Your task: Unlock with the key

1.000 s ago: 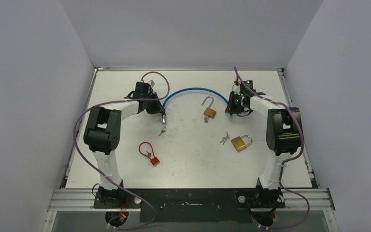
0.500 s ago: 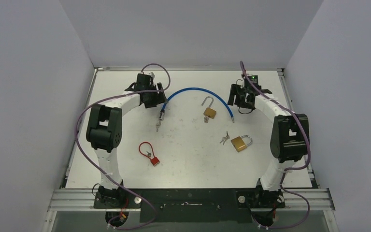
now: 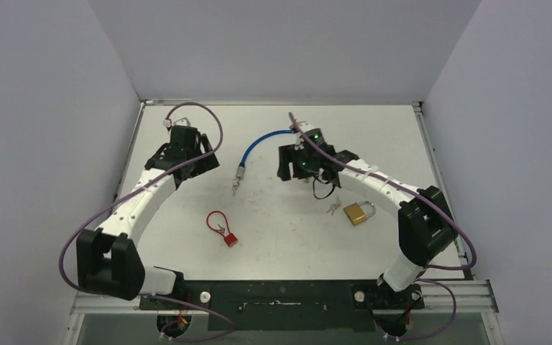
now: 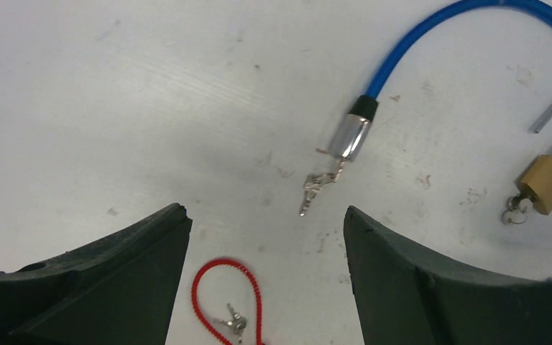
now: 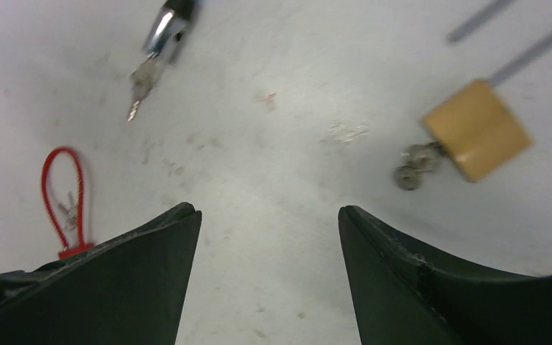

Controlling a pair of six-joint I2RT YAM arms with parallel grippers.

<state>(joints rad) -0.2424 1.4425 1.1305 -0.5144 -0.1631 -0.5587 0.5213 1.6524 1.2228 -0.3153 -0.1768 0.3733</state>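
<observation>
The blue cable lock [image 3: 259, 144] lies on the table with its chrome head [image 4: 352, 136] unplugged and a key [image 4: 316, 190] in its end. My left gripper [image 4: 266, 215] is open and empty, hovering back and left of that head [image 3: 241, 172]. My right gripper [image 5: 269, 212] is open too, nothing between its fingers, above the table near a brass padlock [image 5: 476, 140] whose shackle stands open and whose keys [image 5: 417, 165] hang at its base. In the top view my right gripper [image 3: 296, 164] hides that padlock.
A red cable lock [image 3: 223, 228] with small keys lies front left of centre. A second brass padlock [image 3: 358, 212], shackle shut, lies right of centre with keys [image 3: 334, 208] beside it. White walls enclose the table on three sides.
Both grippers opened and let go of the blue cable's two ends. The left arm drew back to the left; the right arm swung left over the open padlock.
</observation>
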